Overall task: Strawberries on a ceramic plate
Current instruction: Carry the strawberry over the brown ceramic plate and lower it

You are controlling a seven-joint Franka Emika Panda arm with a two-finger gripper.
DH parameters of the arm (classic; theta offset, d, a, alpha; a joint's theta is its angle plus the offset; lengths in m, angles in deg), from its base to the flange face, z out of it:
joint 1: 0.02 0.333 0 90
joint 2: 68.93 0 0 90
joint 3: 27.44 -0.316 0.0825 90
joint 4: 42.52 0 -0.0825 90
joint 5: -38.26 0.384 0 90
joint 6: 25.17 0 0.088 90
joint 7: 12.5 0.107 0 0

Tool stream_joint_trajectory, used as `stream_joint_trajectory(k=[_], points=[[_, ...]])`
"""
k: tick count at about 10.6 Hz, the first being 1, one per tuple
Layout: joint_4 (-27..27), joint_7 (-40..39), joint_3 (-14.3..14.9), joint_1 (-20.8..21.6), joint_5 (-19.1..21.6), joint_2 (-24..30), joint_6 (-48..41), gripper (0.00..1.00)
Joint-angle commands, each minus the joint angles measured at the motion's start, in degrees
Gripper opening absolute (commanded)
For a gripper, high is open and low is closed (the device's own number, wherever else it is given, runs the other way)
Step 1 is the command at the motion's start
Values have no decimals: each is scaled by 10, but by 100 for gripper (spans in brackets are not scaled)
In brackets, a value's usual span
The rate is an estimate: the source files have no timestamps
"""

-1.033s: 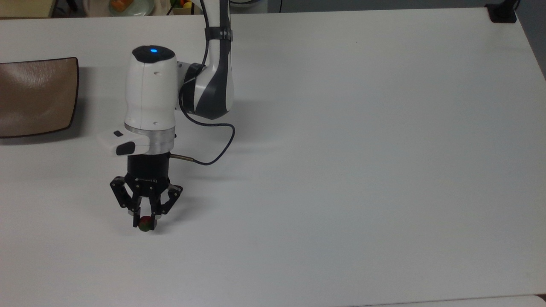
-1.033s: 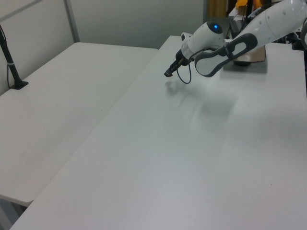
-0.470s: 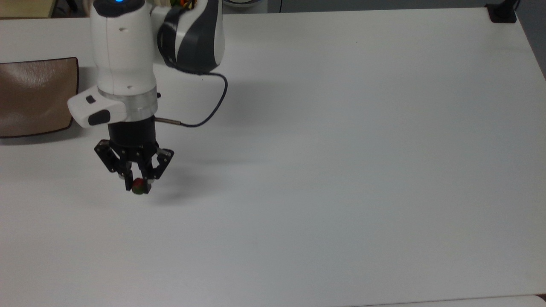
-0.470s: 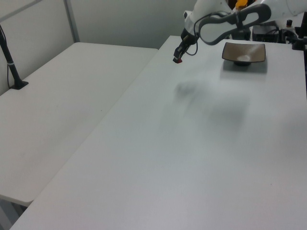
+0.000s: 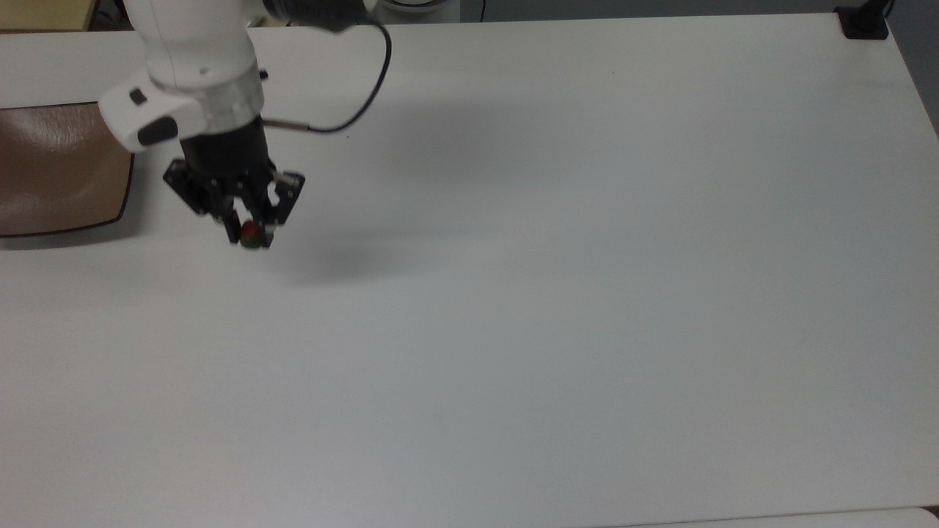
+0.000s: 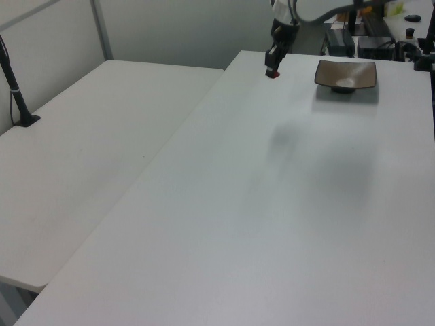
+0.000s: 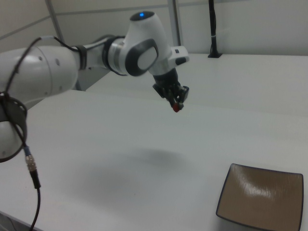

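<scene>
- strawberry [image 5: 250,234] sits pinched at the gripper [image 5: 249,233] tips, fingers clamped on it from both sides; red body with a dark green bit showing at the bottom edge in the top view.
- in the right view the strawberry [image 7: 177,108] hangs well clear of the white table [image 5: 557,293]; a soft shadow lies on the table below and toward the right view's left.
- handling guess: very light, tiny, roundish, so likely to roll or squirt out if squeezed off-centre. Can't tell real or toy; if real it is soft and bruises, so light grip. Best hold looks like across the widest part of the red body, not the green cap. Current pinch looks about centred.
- small size means the drop should be low over the plate, else it may bounce or roll off the glossy surface. That's a judgement.
- ceramic plate [image 5: 59,172] is at the top view's left edge, tan-brown, square, dark rim, nothing on it; gripper is near its right rim but not over it.
- left view: gripper [image 6: 273,70] with the red dot at its tip sits at the far end of the table, plate [image 6: 345,75] to the left view's right, clearly apart.
- right view: plate [image 7: 261,198] low at the right view's right, empty.
- versus a second ago: the strawberry was down at table level, further toward the top view's bottom; now lifted and carried up toward the plate's side. Half a second ago it was midway. Shadow has separated from the gripper, so height has grown. Plate unmoved.
</scene>
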Motion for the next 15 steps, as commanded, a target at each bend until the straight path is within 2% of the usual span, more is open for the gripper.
stream_joint_trajectory(k=[1,5,9,12,15], points=[[39,-21,0,-11,2,75,-103,6],[45,-66,0,-70,1,87,-135,6],[48,-195,0,-146,0,82,-132,7],[55,-322,1,-192,-1,62,-125,7],[72,-396,2,-222,-5,32,-60,7]])
